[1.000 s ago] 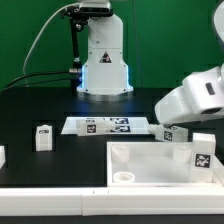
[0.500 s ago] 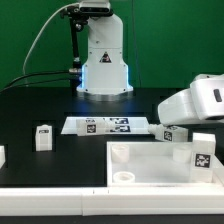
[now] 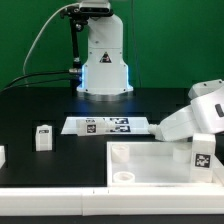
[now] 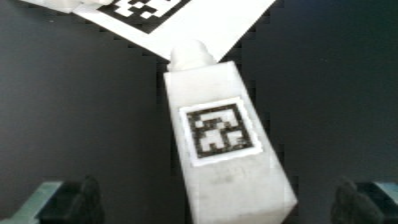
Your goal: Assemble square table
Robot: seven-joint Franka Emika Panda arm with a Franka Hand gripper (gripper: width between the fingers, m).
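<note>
- The two-finger gripper [image 4: 217, 195] is released and empty, its dark fingers [image 4: 68, 200] spread wide either side of the chunky white tagged plastic leg [image 4: 222, 140].
- That leg lies on the black table [image 4: 71, 110] beside the thin white marker board [image 4: 169, 12], near the flat square white top [image 3: 160, 158].
- Lower straight, keep the leg centred, then close on its flat sides.

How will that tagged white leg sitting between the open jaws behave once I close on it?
The leg looks like chunky moulded plastic, so it is probably stiff and light for its size. Its visible faces are flat, so it should not roll. The smooth surface may still let it slip or twist under an off-centre squeeze.
</note>
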